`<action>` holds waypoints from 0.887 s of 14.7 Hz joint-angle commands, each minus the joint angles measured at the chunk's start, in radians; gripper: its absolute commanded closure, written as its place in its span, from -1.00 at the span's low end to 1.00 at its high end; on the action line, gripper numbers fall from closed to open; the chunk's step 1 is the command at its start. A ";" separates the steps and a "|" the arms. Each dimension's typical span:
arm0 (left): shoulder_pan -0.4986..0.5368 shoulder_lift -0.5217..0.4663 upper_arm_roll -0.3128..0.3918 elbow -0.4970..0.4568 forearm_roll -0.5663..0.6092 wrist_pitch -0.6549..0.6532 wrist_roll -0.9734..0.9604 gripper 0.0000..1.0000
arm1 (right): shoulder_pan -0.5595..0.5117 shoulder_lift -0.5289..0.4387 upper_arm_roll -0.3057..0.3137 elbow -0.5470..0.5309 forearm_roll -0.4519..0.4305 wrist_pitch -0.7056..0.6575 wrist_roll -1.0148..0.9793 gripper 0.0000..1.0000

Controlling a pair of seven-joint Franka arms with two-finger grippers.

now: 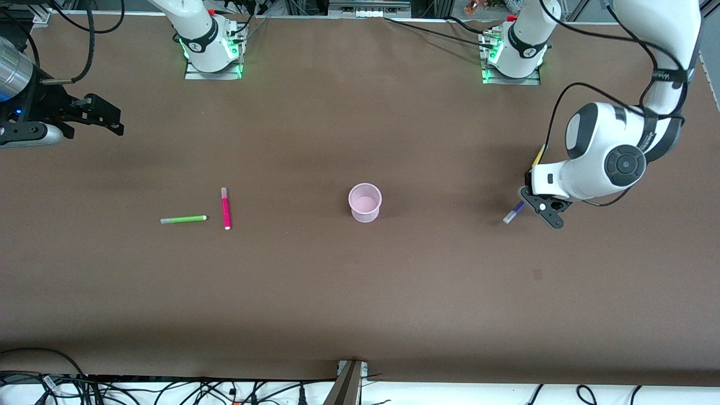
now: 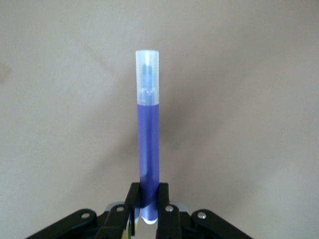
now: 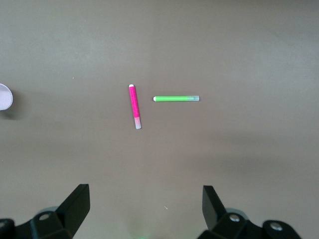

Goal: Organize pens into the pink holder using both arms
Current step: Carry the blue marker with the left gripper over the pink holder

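In the front view, the left end effector [image 1: 531,205] is seen low over the counter [image 1: 360,281] toward the left arm's end, with the purple pen [image 1: 513,214] sticking out from under it toward the pink holder [image 1: 365,202]. The holder stands well apart from it, mid-counter and apparently empty. A yellow pen [image 1: 540,155] is partly glimpsed just above the same wrist. The right end effector [image 1: 104,119] waits, spread wide, over the right arm's end; the green pen [image 1: 183,219] and magenta pen [image 1: 226,208] lie between it and the holder.

In the left wrist view, the grip is confirmed: the fingers [image 2: 133,199] are closed narrowly on one end of the purple pen [image 2: 148,149] (the capped end points away). The pickup is judged to be in hand; next, a carry to the holder and a tilt upright would be needed.

In the right wrist view, the open fingers [image 3: 75,206] frame the magenta pen [image 3: 134,106] and green pen [image 3: 176,98], both untouched, with the holder's rim [image 3: 5,97] at the edge.
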 commanded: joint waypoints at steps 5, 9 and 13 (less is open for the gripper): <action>-0.010 0.015 -0.229 0.195 0.022 -0.177 -0.390 0.99 | 0.003 0.004 0.000 0.022 0.001 -0.010 0.004 -1.00; -0.083 0.059 -0.298 0.267 0.028 -0.171 -0.592 1.00 | 0.003 0.004 0.002 0.022 0.001 -0.010 0.004 -1.00; -0.228 0.180 -0.298 0.402 0.147 -0.174 -0.783 1.00 | 0.003 0.004 0.002 0.022 0.001 -0.008 0.006 -1.00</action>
